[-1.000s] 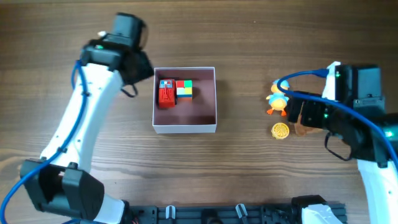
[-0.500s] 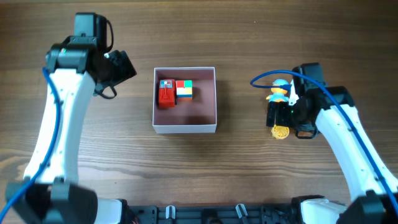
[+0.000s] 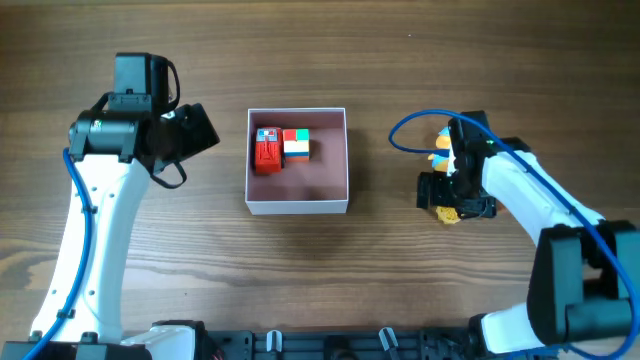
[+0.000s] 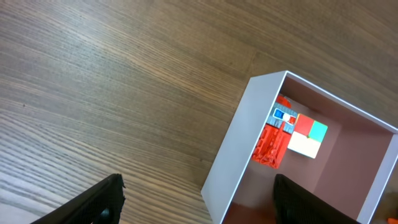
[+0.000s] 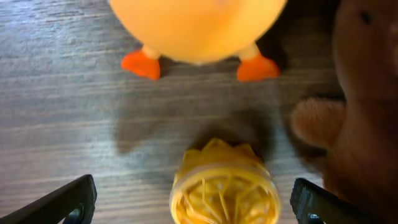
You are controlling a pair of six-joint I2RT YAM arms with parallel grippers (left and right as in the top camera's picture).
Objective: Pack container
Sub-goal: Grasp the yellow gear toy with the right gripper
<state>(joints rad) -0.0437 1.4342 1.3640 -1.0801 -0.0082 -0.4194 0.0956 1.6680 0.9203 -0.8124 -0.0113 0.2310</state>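
The container [image 3: 297, 204] is a square white box with a pink inside, at the table's middle. In it lie a red toy [image 3: 267, 151] and a multicoloured cube [image 3: 296, 144]; both show in the left wrist view, the red toy [image 4: 273, 142] beside the cube [image 4: 306, 135]. My left gripper [image 3: 200, 128] is open and empty, left of the box, its fingers high above the table. My right gripper [image 3: 447, 196] is open, its fingers either side of a yellow round toy [image 5: 222, 186]. A yellow duck [image 5: 196, 28] stands just beyond it.
A brown plush toy [image 5: 364, 106] lies right of the yellow toy, close to my right finger. The duck [image 3: 442, 152] is partly hidden by the right arm in the overhead view. Bare wooden table surrounds the box.
My right gripper has moved left and down over the yellow toy beside the duck. My left arm has drawn back left, away from the box.
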